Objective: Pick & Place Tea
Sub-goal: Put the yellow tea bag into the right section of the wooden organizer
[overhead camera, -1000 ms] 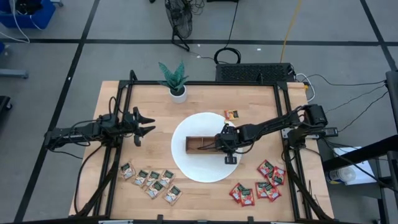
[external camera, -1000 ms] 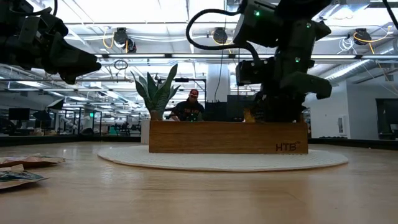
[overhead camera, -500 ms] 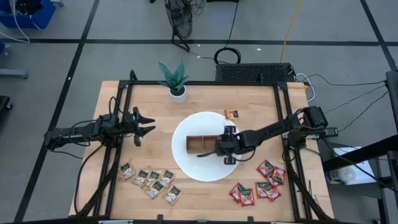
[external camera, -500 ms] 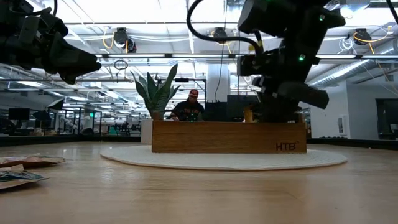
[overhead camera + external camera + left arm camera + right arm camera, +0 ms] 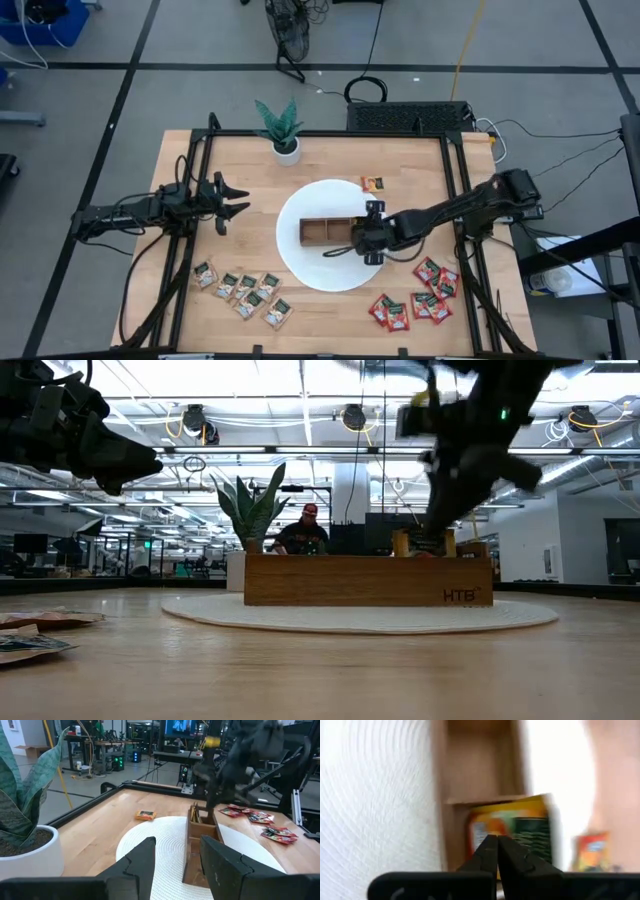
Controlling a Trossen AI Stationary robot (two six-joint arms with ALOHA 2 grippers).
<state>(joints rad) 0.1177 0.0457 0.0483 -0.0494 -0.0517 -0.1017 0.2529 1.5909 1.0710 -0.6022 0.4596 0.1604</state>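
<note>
- A pale wooden tabletop [image 5: 320, 150] framed by black rails stands on a grey floor, in a large room with ceiling lights; a person [image 5: 303, 532] sits far behind it.
- A round white mat [image 5: 295, 262] lies mid-table with a brown wooden tray [image 5: 322, 232] on it, and a potted plant [image 5: 281, 128] stands at the far edge.
- The right claw [image 5: 363, 226] hangs low over the tray's right end, fingers pressed together and holding nothing.
- An orange-yellow sachet [image 5: 516, 833] with a dark green panel sits in the tray's end compartment, just ahead of that claw.
- Another orange sachet [image 5: 372, 184] lies flat on the wood beyond the mat.
- Red sachets [image 5: 415, 295] cluster at the near right, beige sachets [image 5: 245, 292] at the near left.
- The left claw [image 5: 237, 202] waits at the left, fingers parted and empty.
</note>
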